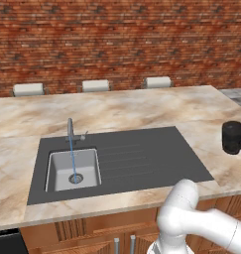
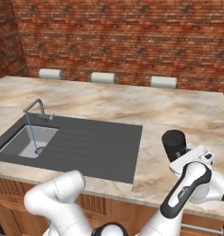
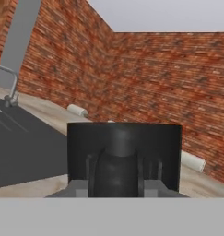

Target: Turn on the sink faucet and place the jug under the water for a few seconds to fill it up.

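Here, pincer (image 3: 117,184) clamped on jug (image 2: 174,144), water (image 1: 72,158) running from sink faucet (image 1: 71,130)

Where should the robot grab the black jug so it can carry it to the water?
By its loop handle, coming from the side facing the robot. The jug is held tilted above the counter, and the gripper is already shut on that handle, so the open top stays free for filling.

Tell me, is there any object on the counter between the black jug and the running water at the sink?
Nothing visible. From the glossy black cylindrical jug to the thin blue water stream, there is bare marble counter and the dark grey sink's flat ribbed drainboard.
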Controlling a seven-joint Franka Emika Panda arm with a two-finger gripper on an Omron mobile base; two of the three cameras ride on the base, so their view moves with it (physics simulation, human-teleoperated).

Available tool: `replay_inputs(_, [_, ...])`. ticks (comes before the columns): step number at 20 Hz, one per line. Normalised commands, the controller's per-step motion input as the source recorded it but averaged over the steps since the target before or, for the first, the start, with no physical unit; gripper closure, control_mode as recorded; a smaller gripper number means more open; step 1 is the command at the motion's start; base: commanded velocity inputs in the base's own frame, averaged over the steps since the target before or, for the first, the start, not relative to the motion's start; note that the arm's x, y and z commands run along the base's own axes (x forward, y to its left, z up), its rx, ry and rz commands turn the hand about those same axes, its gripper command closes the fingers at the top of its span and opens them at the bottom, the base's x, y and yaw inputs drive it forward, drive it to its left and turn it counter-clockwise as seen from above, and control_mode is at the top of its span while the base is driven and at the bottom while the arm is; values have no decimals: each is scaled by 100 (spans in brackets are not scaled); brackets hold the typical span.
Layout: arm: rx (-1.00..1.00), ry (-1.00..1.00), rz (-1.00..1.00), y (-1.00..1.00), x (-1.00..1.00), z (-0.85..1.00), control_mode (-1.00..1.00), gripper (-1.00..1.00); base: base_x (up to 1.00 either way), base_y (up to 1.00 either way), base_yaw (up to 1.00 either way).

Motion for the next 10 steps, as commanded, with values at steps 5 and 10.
replay_inputs(5, [0, -9, 0, 28, -29, 82, -100, 100, 0, 0, 0])
replay_inputs(10, [0, -8, 0, 41, -38, 100, -100, 100, 0, 0, 0])
